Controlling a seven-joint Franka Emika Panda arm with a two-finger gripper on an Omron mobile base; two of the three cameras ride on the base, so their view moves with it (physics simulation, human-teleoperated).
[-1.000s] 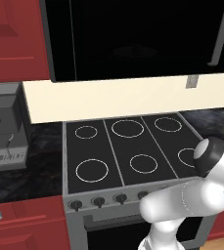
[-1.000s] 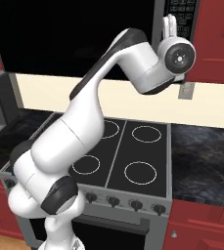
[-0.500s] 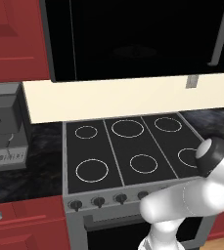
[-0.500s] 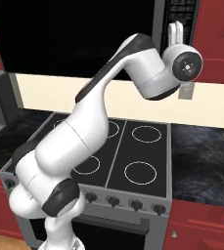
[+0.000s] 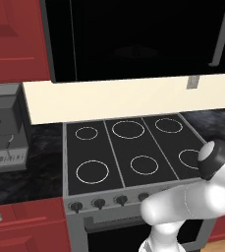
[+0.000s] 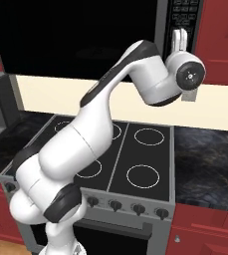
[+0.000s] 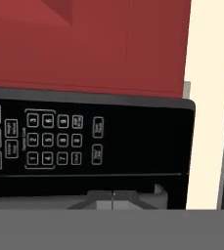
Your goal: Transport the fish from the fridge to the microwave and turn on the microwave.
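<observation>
The microwave (image 5: 133,39) is a wide black box hung above the stove, its door closed, with a grey handle (image 5: 222,34) at its right side. In the right base view my gripper (image 6: 180,39) points upward, shut, right in front of the microwave's (image 6: 75,35) button panel (image 6: 184,12). The hand view looks close onto the button panel (image 7: 50,139), rolled sideways, with my shut gripper (image 7: 113,196) low in the picture and nothing between its tips. The fish is hidden, and the fridge is out of view.
Below the microwave is a black cooktop (image 5: 128,147) with a row of knobs (image 6: 115,205) along its front. A grey coffee machine (image 5: 3,128) stands on the dark counter at left. Red cabinets (image 6: 220,30) flank the microwave, and a wall socket (image 5: 193,82) sits beneath its right end.
The hand has swung right and slightly down, with the shut gripper sliding lower across the microwave's button panel. The base views have not shifted.
</observation>
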